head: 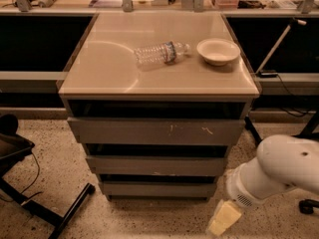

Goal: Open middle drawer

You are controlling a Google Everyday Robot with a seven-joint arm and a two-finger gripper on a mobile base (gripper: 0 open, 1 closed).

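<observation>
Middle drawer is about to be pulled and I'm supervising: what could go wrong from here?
The gripper hangs low, right of the drawers, near the floor, below the bottom drawer, so it may catch that front instead of the middle drawer. The middle front is flat, handleless; a grip may slip. A jolt could roll the bottle lying on its side on the cabinet top.
</observation>
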